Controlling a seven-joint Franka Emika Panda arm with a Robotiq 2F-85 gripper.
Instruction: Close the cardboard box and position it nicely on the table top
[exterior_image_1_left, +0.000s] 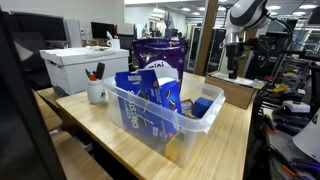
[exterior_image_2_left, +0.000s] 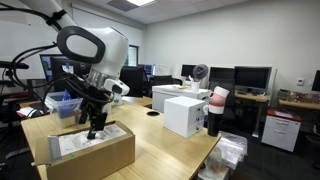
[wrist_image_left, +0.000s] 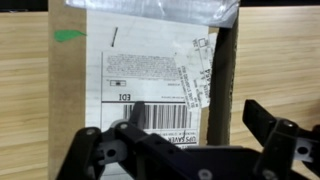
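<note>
The cardboard box (exterior_image_2_left: 85, 152) lies low on the table top (exterior_image_2_left: 170, 146). Its upper face looks flat and carries a white shipping label (wrist_image_left: 150, 75) with a barcode. In an exterior view the cardboard box (exterior_image_1_left: 230, 92) sits at the table's far corner, behind the clear bin. My gripper (exterior_image_2_left: 96, 128) hangs just above the box's top, open, with nothing between its fingers. In the wrist view the gripper (wrist_image_left: 180, 140) straddles the label and the box's right edge, and one fingertip (wrist_image_left: 268, 125) is over bare table top (wrist_image_left: 280, 50).
A clear plastic bin (exterior_image_1_left: 160, 110) of snack packs fills the near table. A white lidded file box (exterior_image_1_left: 85, 65) and a mug of pens (exterior_image_1_left: 96, 92) stand beside it. A white box (exterior_image_2_left: 185, 115) and a cup (exterior_image_2_left: 215, 110) stand further along the table.
</note>
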